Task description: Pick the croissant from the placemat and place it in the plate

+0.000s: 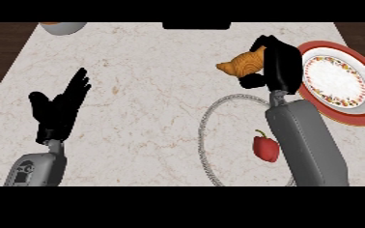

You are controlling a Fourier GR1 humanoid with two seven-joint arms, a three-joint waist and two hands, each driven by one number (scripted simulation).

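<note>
Carry step: we see the right robot hand (279,66) curled round the croissant (245,64), upper right of frame, just left of the plate (354,117); next, shift right and release.

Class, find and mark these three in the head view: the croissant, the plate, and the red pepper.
croissant (239,65), head view: on its visible left half.
plate (333,75), head view: on its white centre.
red pepper (266,148), head view: on its red body.
</note>
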